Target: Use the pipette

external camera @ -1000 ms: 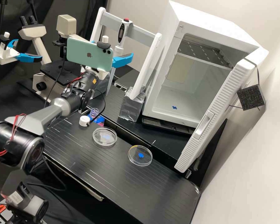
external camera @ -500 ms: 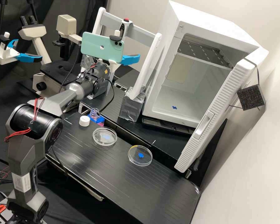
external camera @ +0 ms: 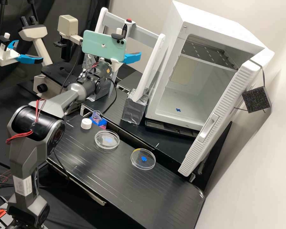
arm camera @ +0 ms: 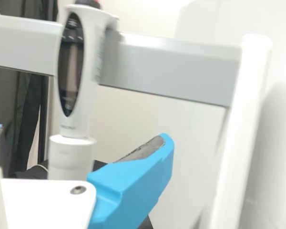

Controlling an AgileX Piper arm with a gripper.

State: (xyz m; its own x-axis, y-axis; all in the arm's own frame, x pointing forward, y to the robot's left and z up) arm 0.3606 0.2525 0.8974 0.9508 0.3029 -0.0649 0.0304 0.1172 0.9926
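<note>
The gripper (external camera: pixel 132 58) is at the rack, partly hidden by the green phone mounted on the arm; one blue finger sticks out right of it. The pipette (external camera: pixel 125 31), white with a dark display and red button, hangs upright on the rack's grey crossbar, its middle behind the phone. In the wrist view the gripper (arm camera: pixel 81 133) stands open, a blue finger on either side of the pipette (arm camera: pixel 88 100), with neither seen closed on it. An open bottle (external camera: pixel 97 116) in a blue holder, a white cap (external camera: pixel 86 123) and two clear dishes (external camera: pixel 107 139) (external camera: pixel 143 159) are on the bench.
The rack's white right post (external camera: pixel 151 68) rises close beside the gripper, on a silver-taped foot. A microscope (external camera: pixel 62 71) stands left. An open white incubator (external camera: pixel 194 79) with its door swung out occupies the right. Another arm's gripper shows at far left.
The arm and its phone have moved right along the rack, with a slight shift up and left in the last half second. The pipette still hangs in place.
</note>
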